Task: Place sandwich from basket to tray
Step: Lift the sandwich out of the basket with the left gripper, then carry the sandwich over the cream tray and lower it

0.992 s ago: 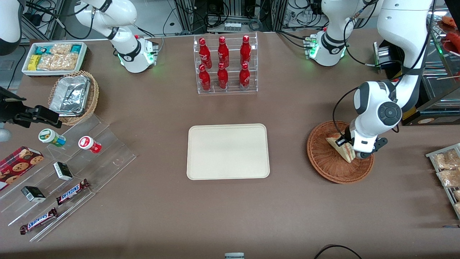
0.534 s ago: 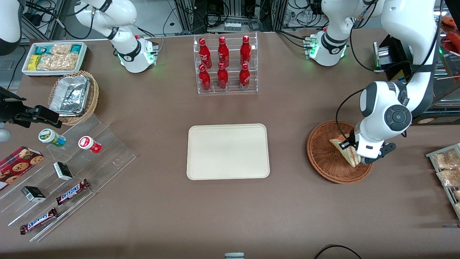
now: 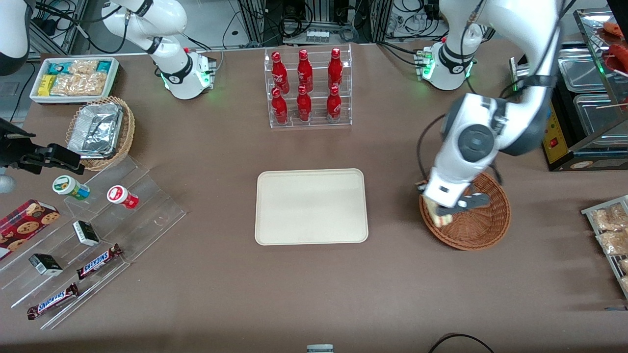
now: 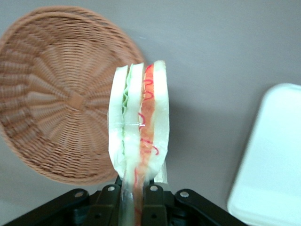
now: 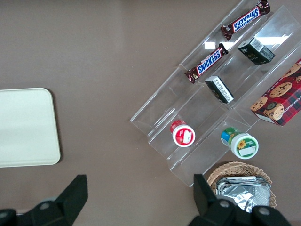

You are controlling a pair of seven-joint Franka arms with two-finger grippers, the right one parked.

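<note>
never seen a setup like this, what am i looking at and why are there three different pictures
These are two white robot arms bolted to a brown table, each ending in a two-finger gripper. One picture looks at the table from the front; the other two come from small cameras on the arms' wrists, looking down past the fingers.

The working arm's gripper is shut on a wrapped sandwich and holds it above the rim of a round wicker basket, which now lies empty. Beside the basket lies a flat cream tray, with nothing on it yet.

Around them sit a rack of red bottles, snack bars on clear steps and a tan basket of foil containers.
</note>
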